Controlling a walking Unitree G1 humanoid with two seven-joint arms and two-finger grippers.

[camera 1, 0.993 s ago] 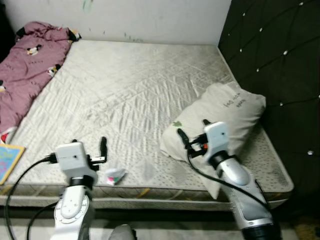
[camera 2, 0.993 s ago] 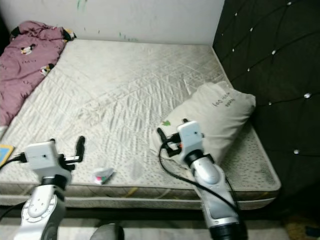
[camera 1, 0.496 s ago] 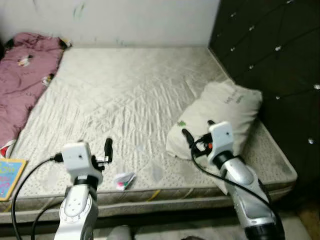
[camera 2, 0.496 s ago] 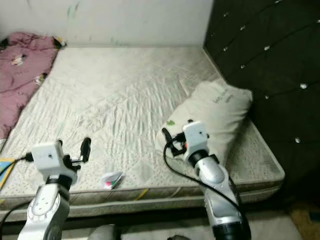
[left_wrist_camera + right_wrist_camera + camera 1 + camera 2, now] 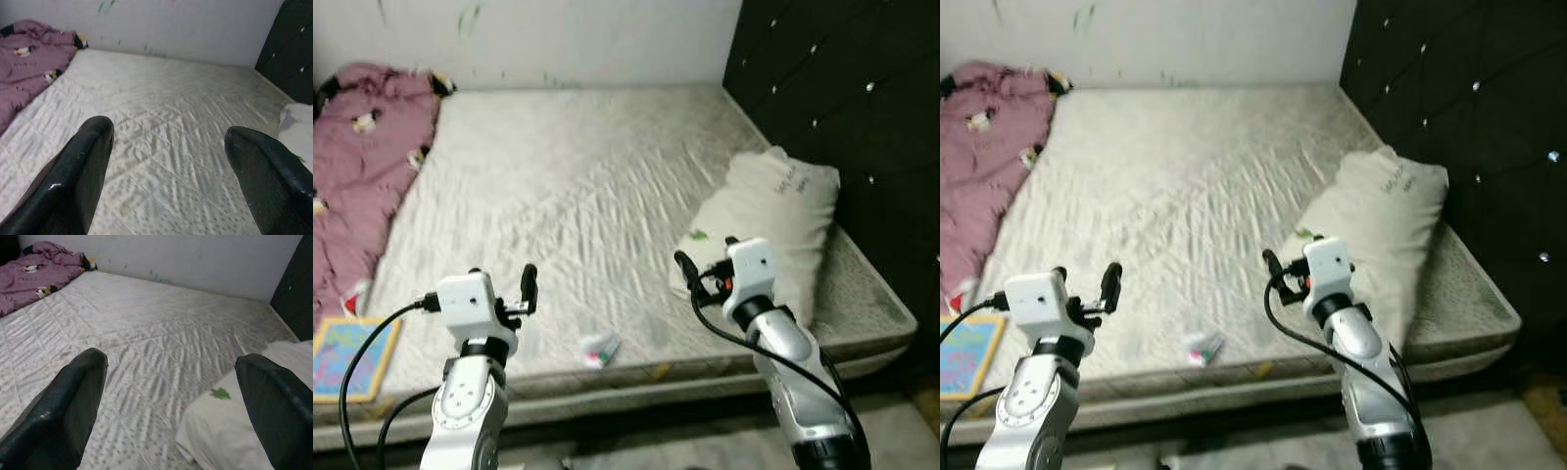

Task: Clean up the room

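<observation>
A quilted, cream mattress (image 5: 578, 186) is lying bare, its stitched diamond pattern rumpled into soft ridges. A small crumpled wrapper (image 5: 598, 349) — white with pink and green bits — is sitting near the mattress's front edge, between the two grippers and a little below them in the head views, nearer the left gripper (image 5: 522, 290). That gripper is hovering over the front edge with its fingers (image 5: 83, 171) spread apart, holding nothing. The right gripper (image 5: 690, 271) is also standing open and empty, just in front of a plump, pale pillow (image 5: 773, 220) leaning against the dark tufted headboard (image 5: 842, 108). A pink printed blanket (image 5: 357, 157) is bunching up well to the left gripper's far side, and a colourful book (image 5: 347, 357) is lying flat beside that arm.
</observation>
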